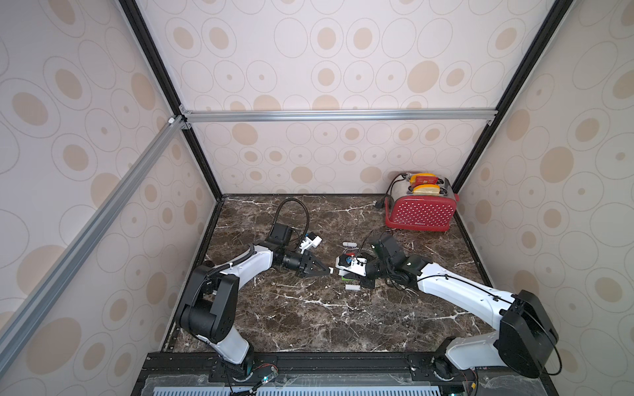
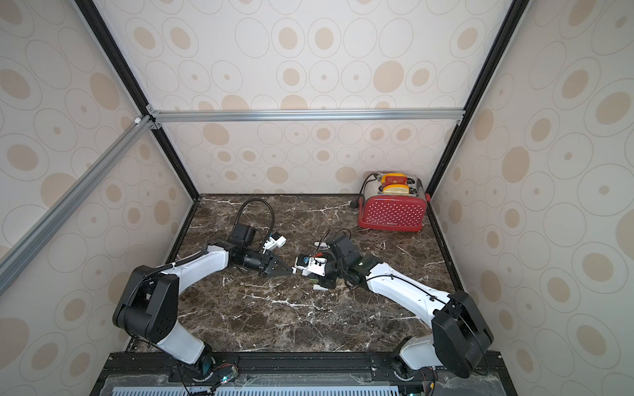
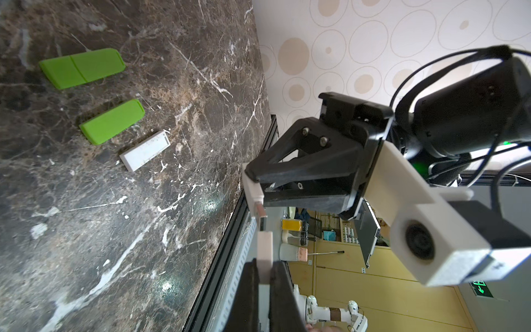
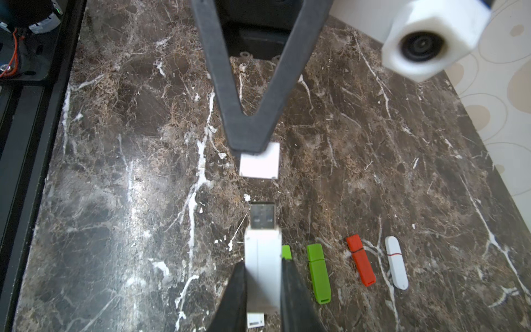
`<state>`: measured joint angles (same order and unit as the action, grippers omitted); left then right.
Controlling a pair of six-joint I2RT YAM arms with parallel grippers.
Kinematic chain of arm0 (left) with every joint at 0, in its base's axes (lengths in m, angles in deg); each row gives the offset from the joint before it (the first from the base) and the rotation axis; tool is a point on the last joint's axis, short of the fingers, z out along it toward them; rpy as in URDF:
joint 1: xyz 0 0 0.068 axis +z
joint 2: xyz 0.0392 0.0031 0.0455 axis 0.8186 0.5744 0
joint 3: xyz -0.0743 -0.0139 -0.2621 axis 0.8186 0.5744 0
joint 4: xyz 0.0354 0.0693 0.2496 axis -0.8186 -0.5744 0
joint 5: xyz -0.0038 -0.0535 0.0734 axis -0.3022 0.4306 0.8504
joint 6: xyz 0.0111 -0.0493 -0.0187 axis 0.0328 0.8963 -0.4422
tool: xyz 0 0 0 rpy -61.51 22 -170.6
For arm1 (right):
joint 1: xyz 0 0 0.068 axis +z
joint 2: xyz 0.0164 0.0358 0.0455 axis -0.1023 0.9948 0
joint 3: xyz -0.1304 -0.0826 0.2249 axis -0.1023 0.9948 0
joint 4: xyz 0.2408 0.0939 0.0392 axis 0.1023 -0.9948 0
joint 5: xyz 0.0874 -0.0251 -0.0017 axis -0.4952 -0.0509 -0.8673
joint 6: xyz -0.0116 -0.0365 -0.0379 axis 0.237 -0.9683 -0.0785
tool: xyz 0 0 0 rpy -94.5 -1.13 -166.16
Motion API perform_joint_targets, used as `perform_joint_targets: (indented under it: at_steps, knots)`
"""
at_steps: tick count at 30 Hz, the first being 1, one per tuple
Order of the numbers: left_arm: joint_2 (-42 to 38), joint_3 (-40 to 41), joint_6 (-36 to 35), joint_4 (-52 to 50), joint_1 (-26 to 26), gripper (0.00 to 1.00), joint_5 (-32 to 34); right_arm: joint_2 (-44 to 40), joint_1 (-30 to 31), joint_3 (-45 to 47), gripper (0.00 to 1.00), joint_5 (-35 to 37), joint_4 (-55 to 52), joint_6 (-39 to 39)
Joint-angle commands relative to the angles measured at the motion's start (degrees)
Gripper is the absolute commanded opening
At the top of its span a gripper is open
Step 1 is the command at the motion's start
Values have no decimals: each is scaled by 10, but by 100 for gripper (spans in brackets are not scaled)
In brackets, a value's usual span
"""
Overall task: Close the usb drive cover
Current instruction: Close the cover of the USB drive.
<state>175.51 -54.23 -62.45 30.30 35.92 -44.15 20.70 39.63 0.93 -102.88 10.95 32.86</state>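
Observation:
My right gripper (image 4: pixel 263 263) is shut on a white usb drive (image 4: pixel 263 253), and the drive's bare metal plug (image 4: pixel 262 215) points at the left gripper. My left gripper (image 3: pixel 265 261) is shut on the white cover (image 3: pixel 265 247), which shows in the right wrist view as a small white square (image 4: pixel 260 162). Cover and plug are roughly in line, with a small gap between them. In both top views the two grippers meet tip to tip above mid-table, the left gripper (image 1: pixel 327 271) on the left. The right gripper's fingers are hidden there under its white camera mount (image 1: pixel 350 265).
Several capped drives lie on the marble under the right gripper: green (image 4: pixel 318 270), red (image 4: pixel 360 260) and white (image 4: pixel 396 263). Two green drives (image 3: pixel 83 67) (image 3: pixel 113 120) and a white one (image 3: pixel 145 149) show in the left wrist view. A red toaster (image 1: pixel 421 212) stands at the back right.

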Motion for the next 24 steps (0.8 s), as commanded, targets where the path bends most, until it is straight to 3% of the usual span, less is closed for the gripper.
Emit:
perform_joint_targets:
  at_steps: [1,24]
  knots:
    - [5,-17,6,7,-1,0,-11,8,8,-19,10,4,4,3]
    - [16,-21,24,18,-6,0,11,25,41,-36,10,12,14,11]
